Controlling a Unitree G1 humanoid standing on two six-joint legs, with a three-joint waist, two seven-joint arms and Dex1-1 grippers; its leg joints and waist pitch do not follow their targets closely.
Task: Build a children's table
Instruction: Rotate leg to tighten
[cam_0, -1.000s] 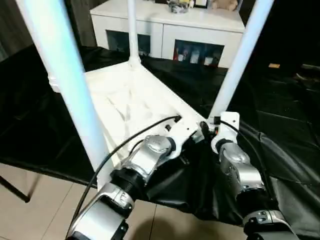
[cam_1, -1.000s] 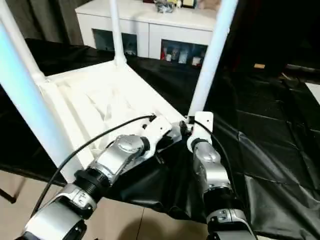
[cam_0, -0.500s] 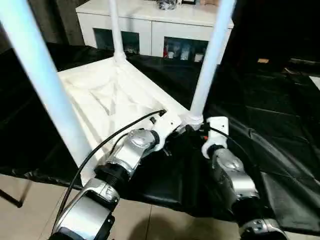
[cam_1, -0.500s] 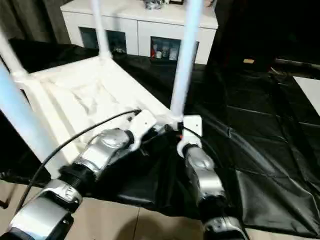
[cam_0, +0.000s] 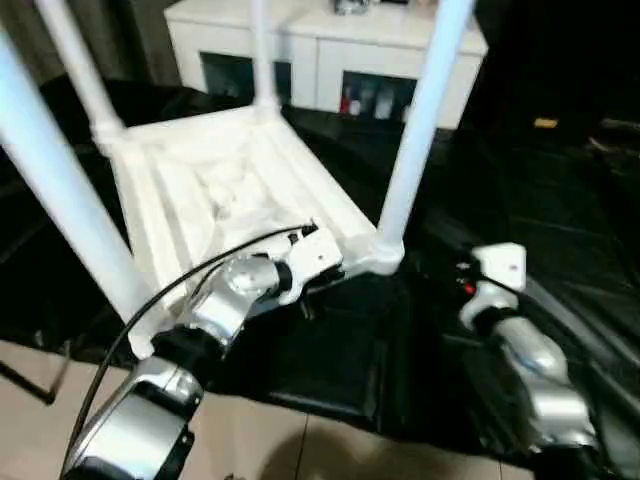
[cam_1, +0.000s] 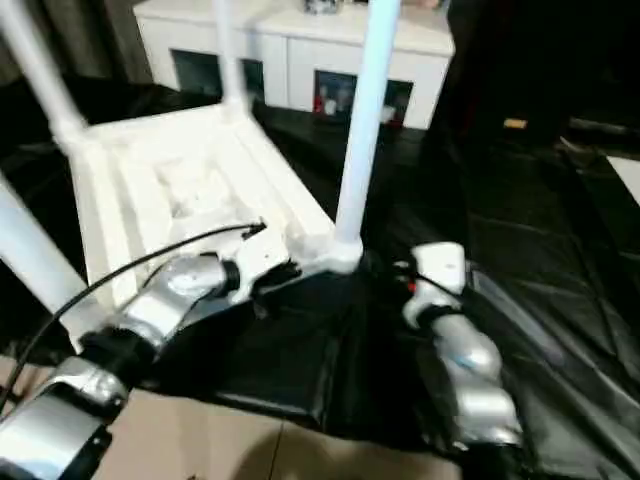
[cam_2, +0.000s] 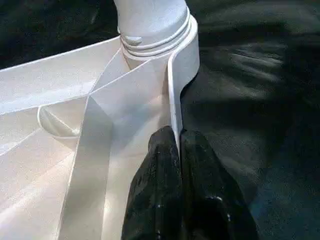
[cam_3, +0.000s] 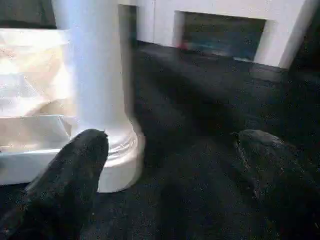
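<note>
A black sheet (cam_0: 560, 190) covers the work surface, and behind it stands a white cabinet (cam_0: 330, 55) with glass-fronted doors. On the sheet lies the children's table (cam_0: 215, 190), upside down: its ribbed underside faces up and four round white legs rise from the corners, the nearest-right leg (cam_0: 415, 120) seated in its collar at the corner closest to both arms. The left gripper (cam_2: 174, 150) is clamped on the thin upright rim of the top, one black finger (cam_2: 155, 165) inside the wall and the other outside, just short of that corner socket. The right gripper (cam_3: 170, 150) stands spread wide and grasps nothing; the leg's base sits just beside one of its fingers (cam_3: 75, 165), apart from it. The table looks like hollow moulded plastic, so it is likely light and fairly stiff, though smooth and a little slippery, and the thin rim may flex under a hard pinch. With the legs up its weight sits low and it is steady. Sound places to grip are the rim near a corner, where the ribs brace it, or low on a leg close to its collar.
</note>
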